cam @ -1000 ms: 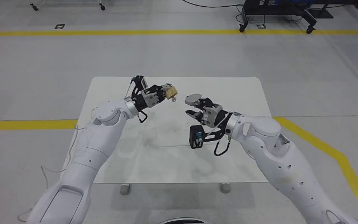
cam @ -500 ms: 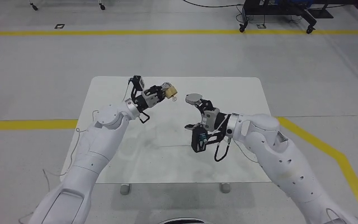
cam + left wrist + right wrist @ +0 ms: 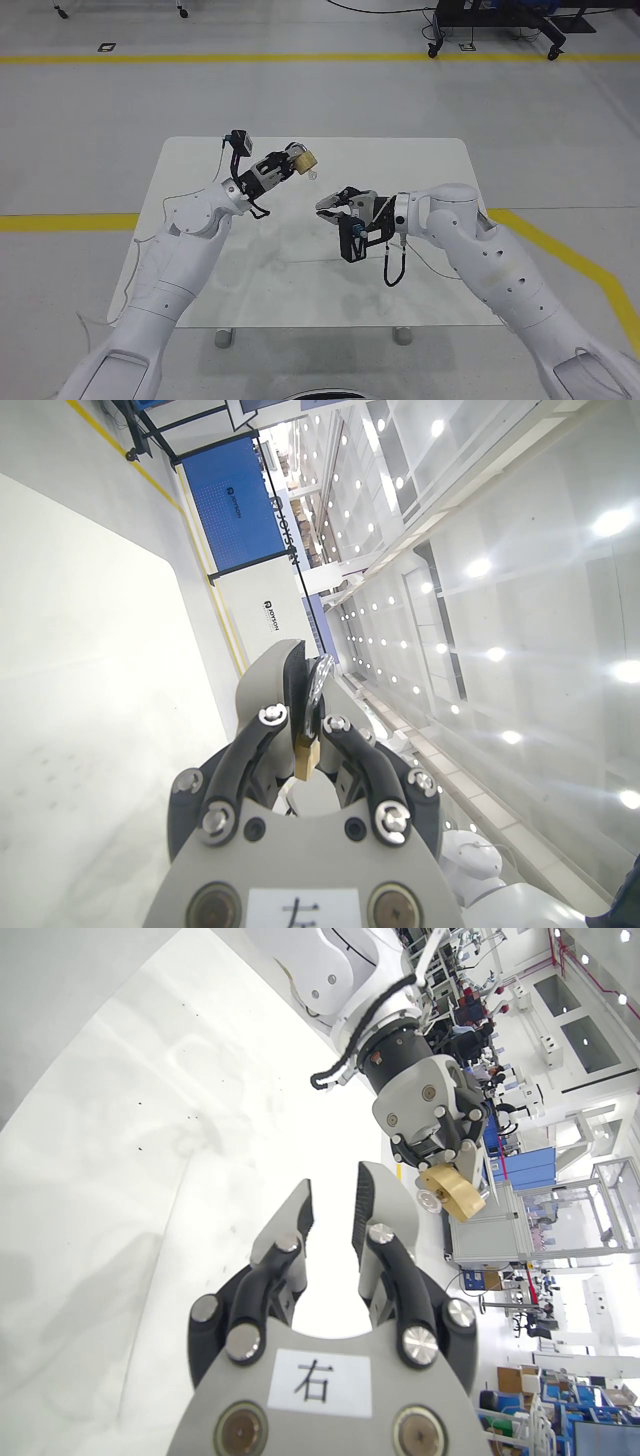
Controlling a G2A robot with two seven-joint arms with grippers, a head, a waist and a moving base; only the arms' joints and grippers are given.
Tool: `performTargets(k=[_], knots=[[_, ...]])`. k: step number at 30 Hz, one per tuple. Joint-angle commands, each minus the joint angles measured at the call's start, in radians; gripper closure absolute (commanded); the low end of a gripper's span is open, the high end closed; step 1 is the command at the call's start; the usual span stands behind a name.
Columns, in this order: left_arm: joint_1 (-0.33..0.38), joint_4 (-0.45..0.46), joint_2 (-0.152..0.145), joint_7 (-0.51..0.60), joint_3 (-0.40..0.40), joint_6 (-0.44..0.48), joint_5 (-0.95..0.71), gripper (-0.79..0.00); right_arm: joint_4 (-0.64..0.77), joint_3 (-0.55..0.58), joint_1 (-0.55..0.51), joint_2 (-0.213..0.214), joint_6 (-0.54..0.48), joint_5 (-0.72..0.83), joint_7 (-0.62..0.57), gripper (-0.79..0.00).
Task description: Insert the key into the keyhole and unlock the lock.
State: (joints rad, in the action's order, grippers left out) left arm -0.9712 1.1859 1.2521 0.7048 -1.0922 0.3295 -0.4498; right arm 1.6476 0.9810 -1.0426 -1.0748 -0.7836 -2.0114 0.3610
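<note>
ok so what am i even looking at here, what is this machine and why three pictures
This is a two-armed robot at a white table. The wide picture looks down from a camera above its arms. The other two come from a camera on each wrist, showing that arm's gripper up close. The left gripper is shut on a brass padlock, held off the table. A silvery piece sits at the padlock's end; I cannot tell what it is. The right gripper is open, holds nothing and points toward the padlock.

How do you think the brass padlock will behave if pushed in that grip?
The padlock looks solid brass, so probably stiff and heavy for its size. It juts past the left gripper, so it might pivot.
</note>
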Motion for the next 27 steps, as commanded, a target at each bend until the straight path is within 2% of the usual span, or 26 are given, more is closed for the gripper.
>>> performTargets(k=[1,7,14,24,25,27], knots=[[-0.006,0.008,-0.001,-0.002,-0.002,0.003,0.018,0.0,-0.018,-0.01,0.011,-0.006,0.033,0.013,-0.011,0.0],[-0.019,0.013,-0.004,0.0,-0.012,0.011,0.049,0.0,-0.052,-0.034,0.03,-0.02,0.111,0.031,-0.069,0.0],[-0.026,0.016,-0.006,0.012,-0.02,0.013,0.066,0.0,-0.088,-0.062,0.064,-0.034,0.126,0.045,-0.103,0.0],[-0.035,0.033,-0.006,-0.01,-0.022,0.016,0.106,0.0,-0.113,-0.07,0.071,-0.043,0.149,0.084,-0.076,0.0],[-0.035,0.035,-0.005,-0.014,-0.024,0.01,0.101,0.0,-0.112,-0.066,0.063,-0.041,0.154,0.086,-0.063,-0.018],[-0.037,0.033,-0.004,-0.014,-0.028,-0.002,0.075,0.0,-0.1,-0.058,0.045,-0.037,0.161,0.086,-0.029,-0.185]])
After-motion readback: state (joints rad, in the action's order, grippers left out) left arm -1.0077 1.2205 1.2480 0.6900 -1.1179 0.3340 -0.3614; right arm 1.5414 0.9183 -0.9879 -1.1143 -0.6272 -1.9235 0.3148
